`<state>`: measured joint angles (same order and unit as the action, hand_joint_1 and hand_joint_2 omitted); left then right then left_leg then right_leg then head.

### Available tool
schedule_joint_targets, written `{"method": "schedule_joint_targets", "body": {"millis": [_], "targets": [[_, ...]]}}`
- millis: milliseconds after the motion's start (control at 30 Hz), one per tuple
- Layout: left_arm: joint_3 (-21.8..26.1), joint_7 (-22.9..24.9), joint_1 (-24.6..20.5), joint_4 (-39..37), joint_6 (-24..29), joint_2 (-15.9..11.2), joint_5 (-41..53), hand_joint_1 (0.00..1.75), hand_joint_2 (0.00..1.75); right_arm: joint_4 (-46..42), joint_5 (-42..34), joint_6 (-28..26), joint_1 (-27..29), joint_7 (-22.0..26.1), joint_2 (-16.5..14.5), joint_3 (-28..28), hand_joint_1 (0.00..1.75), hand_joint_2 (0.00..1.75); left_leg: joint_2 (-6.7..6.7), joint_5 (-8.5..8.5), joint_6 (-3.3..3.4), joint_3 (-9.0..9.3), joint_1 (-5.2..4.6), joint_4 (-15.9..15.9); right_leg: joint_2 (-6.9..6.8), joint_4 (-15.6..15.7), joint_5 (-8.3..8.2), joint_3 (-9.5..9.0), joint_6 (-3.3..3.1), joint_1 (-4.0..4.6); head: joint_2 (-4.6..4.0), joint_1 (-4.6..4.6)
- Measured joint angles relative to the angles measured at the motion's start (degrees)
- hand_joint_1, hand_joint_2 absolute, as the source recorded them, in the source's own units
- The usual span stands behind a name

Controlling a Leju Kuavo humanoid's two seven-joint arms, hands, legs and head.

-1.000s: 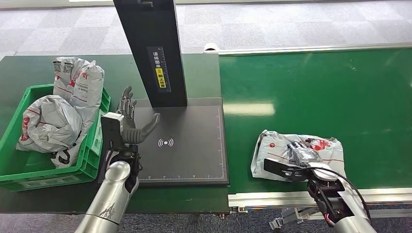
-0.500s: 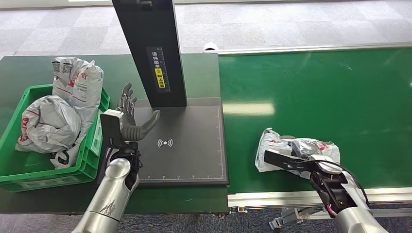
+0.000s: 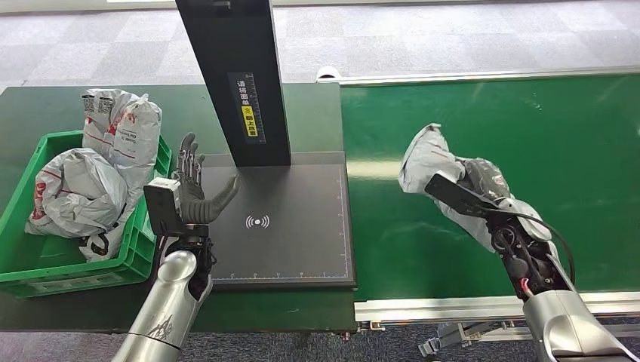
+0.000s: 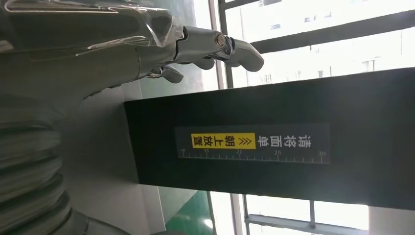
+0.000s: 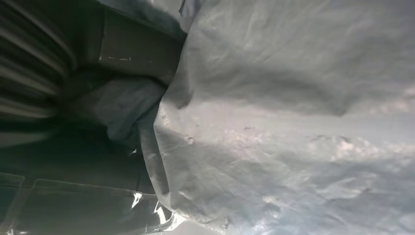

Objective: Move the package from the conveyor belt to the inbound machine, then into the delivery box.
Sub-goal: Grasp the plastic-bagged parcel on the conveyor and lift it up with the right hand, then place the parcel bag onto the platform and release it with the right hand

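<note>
Our right hand (image 3: 483, 197) grips the grey package (image 3: 432, 160) and holds it clear above the green conveyor belt (image 3: 528, 121), the bag's crumpled end pointing up and away from us toward the inbound machine (image 3: 287, 226). In the right wrist view the package's wrinkled plastic (image 5: 293, 122) lies right against the hand, hiding the fingers. Our left hand (image 3: 195, 188) holds nothing; it stands upright with its fingers spread apart and the thumb stretched toward the machine's black post (image 3: 234, 75), at the left edge of the dark scanning plate. In the left wrist view the fingertips (image 4: 235, 46) reach past the post's yellow label (image 4: 222, 141). To the left, on the dark green counter (image 3: 45, 102), sits the green delivery box (image 3: 75, 271), with two grey parcels (image 3: 83, 188) already in it, one leaning upright over the far rim.
</note>
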<state>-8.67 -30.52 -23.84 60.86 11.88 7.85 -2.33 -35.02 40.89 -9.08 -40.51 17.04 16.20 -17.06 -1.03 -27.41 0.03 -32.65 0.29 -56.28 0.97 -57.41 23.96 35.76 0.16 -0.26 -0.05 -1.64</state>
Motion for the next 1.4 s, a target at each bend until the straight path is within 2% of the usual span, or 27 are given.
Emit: {"method": "schedule_joint_targets", "body": {"millis": [133,233,333,400,567,700,967,1100,1233,1300,1367,1400], "targets": [[0.0,-0.9,0.2,0.1,0.7,-0.4,-0.5,0.00,1.75,-5.1,-3.9,-8.6,0.4,2.8,-0.7,4.9,1.75,1.75,-0.02,0.00,0.00,-0.02,0.01,0.0,-0.01,0.0,0.00,0.01,0.00,0.01,-0.01,-0.01],[0.1,-1.6,0.2,0.1,0.9,-0.5,-0.8,0.00,1.75,-13.1,-4.3,-11.6,3.1,3.5,-2.4,7.9,1.75,1.75,0.02,-0.02,-0.01,-0.02,0.02,0.0,0.02,0.0,0.01,0.05,-0.01,0.03,0.00,-0.01],[0.0,-3.2,-0.2,-0.1,1.7,-0.5,-1.2,0.00,1.75,-21.1,-2.1,-14.2,5.9,5.2,-4.5,8.8,1.75,1.75,0.03,-0.02,-0.01,-0.02,0.05,0.0,0.02,0.0,0.01,0.06,-0.01,0.06,-0.01,0.00],[-0.1,-4.2,-0.8,-0.2,2.3,-0.5,-1.3,0.00,1.75,-24.8,2.3,-15.3,7.0,5.5,-5.6,7.9,1.75,1.75,0.05,-0.02,-0.02,-0.02,0.06,0.0,0.03,0.0,0.01,0.06,-0.02,0.07,-0.01,0.00],[-0.6,-5.4,-2.2,-0.4,2.5,-0.3,-1.4,0.00,1.75,-26.1,15.1,-14.4,6.8,3.8,-8.1,0.5,1.75,1.75,0.10,0.02,-0.02,0.01,0.06,0.0,0.06,0.0,-0.01,0.02,-0.03,0.07,0.00,0.01],[-0.9,-6.4,-2.7,-0.4,4.0,0.0,0.1,0.00,1.75,-19.1,19.3,-9.2,3.2,3.8,-11.1,-8.3,1.75,1.75,0.11,0.03,-0.03,0.02,0.07,0.0,0.06,0.0,-0.02,0.02,-0.03,0.08,-0.01,-0.01],[-1.5,-6.7,-3.8,-0.4,3.4,0.2,-0.9,0.00,1.75,-2.2,22.4,-2.2,-4.4,7.2,-18.3,-25.1,1.75,1.75,0.07,0.03,-0.04,0.01,0.10,0.0,0.04,0.0,0.00,0.04,-0.03,0.12,-0.01,0.02],[-2.4,-7.1,-4.5,-0.4,3.7,0.4,-1.1,0.00,1.75,3.1,22.6,-1.4,-5.5,8.8,-21.8,-30.7,1.75,1.75,0.07,0.03,-0.04,0.00,0.10,0.0,0.04,0.0,0.01,0.05,-0.03,0.12,0.00,0.02],[-3.4,-7.1,-4.7,-0.4,3.4,0.6,-1.5,0.00,1.75,6.6,21.5,-2.6,-6.0,10.0,-24.4,-33.8,1.75,1.75,0.08,0.03,-0.04,0.01,0.09,0.0,0.04,0.0,0.00,0.05,-0.03,0.11,-0.01,0.01],[-4.0,-6.9,-4.9,-0.4,2.8,0.8,-1.8,0.00,1.75,8.2,21.1,-3.1,-6.1,9.6,-25.6,-34.7,0.98,1.75,0.08,0.03,-0.04,0.01,0.09,0.0,0.04,0.0,0.00,0.05,-0.03,0.11,-0.01,0.01],[-4.7,-6.7,-5.1,-0.4,2.4,1.1,-2.1,0.00,1.75,9.8,20.9,-3.1,-6.2,8.4,-26.6,-35.4,0.10,1.75,0.08,0.03,-0.04,0.01,0.09,0.0,0.04,0.0,0.00,0.05,-0.03,0.11,-0.01,0.01],[-4.9,-6.6,-5.2,-0.4,2.2,1.3,-2.2,0.00,1.75,10.5,20.9,-3.1,-6.2,7.8,-26.9,-35.7,0.03,1.75,0.08,0.03,-0.04,0.02,0.09,0.0,0.04,0.0,0.00,0.05,-0.03,0.11,-0.02,0.01]]}}
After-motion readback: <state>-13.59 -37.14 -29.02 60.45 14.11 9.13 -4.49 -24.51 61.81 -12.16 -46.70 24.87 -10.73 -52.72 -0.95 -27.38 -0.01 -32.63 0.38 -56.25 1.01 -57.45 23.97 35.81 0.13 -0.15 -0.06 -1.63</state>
